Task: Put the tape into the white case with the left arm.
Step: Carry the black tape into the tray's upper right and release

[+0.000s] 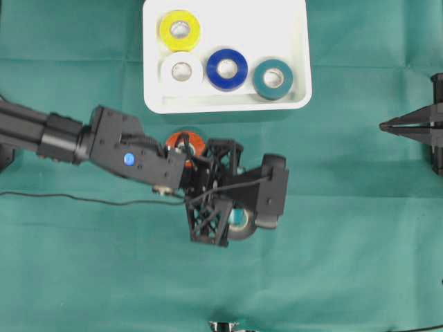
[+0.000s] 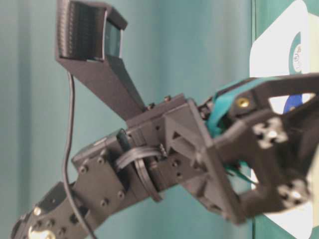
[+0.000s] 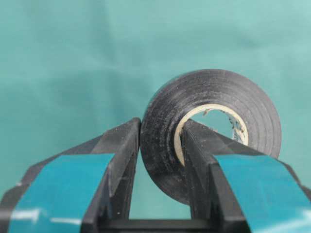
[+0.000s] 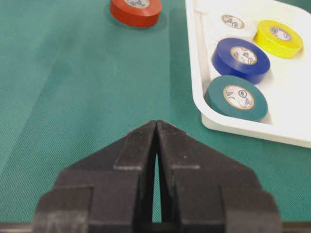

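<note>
A black tape roll (image 3: 214, 87) with a pale core is clamped in my left gripper (image 3: 163, 124), which is shut on it. One teal-striped finger presses the outer face and the other sits inside the core. From overhead the roll (image 1: 240, 223) peeks out under the left gripper (image 1: 234, 213), below the white case (image 1: 225, 105). The case holds yellow (image 1: 180, 30), white (image 1: 182, 70), blue (image 1: 227, 68) and teal (image 1: 273, 78) rolls. My right gripper (image 4: 156, 124) is shut and empty at the right table edge (image 1: 384, 126).
An orange-red roll (image 1: 185, 142) lies on the green cloth between the case and the left arm, partly hidden by the arm, and also shows far off (image 4: 135, 9). A thin black cable (image 1: 83, 198) trails left from the wrist. The case's near rim (image 4: 243, 128) lies left of the right gripper.
</note>
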### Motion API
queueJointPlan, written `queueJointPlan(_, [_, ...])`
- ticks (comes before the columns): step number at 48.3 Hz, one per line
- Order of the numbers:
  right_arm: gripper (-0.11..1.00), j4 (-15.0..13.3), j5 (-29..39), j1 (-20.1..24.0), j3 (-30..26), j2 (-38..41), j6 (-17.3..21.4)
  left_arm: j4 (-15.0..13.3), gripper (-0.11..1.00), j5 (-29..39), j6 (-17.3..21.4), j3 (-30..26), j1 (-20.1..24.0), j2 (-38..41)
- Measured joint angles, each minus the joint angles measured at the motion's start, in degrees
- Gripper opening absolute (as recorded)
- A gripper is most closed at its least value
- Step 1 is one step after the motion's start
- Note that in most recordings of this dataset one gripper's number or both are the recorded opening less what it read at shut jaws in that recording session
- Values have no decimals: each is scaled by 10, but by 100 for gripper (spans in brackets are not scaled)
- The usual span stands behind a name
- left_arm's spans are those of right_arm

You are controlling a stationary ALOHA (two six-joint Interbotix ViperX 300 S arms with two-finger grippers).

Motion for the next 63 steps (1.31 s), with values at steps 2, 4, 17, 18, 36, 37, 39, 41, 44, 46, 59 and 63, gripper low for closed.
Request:
queueJointPlan(2, [-9, 0, 0, 0, 0, 0, -1, 0, 24, 0, 13, 1, 9, -2])
queueJointPlan(4, [-9, 0, 0, 0, 0, 0, 0, -1, 24, 0, 30, 1, 19, -4])
queueJointPlan(17, [-9, 0, 0, 0, 0, -1, 0, -1, 24, -18, 104, 1, 106, -5])
queueJointPlan(18, [-9, 0, 0, 0, 0, 0, 0, 0, 24, -25, 107, 1, 115, -5])
queueJointPlan(36, [-9, 0, 0, 0, 0, 0, 0, 0, 24, -119, 200, 2, 226, 22])
queueJointPlan(37, [-9, 0, 0, 0, 0, -1, 0, 1, 24, -121, 205, 2, 230, 25])
queueJointPlan(39, [-9, 0, 0, 0, 0, -1, 0, 1, 24, -127, 217, 2, 240, 29])
queueJointPlan(41, [-9, 0, 0, 0, 0, -1, -1, 0, 24, -134, 226, 2, 248, 34])
queueJointPlan(44, [-9, 0, 0, 0, 0, 0, 0, 1, 24, -147, 238, 2, 259, 40])
queueJointPlan(46, [-9, -1, 0, 0, 0, 0, 0, 1, 24, -156, 244, 1, 265, 45])
queueJointPlan(59, [-9, 0, 0, 0, 0, 0, 0, 1, 24, -186, 272, -13, 284, 69])
queueJointPlan(63, [-9, 0, 0, 0, 0, 0, 0, 1, 24, -189, 285, -13, 284, 70])
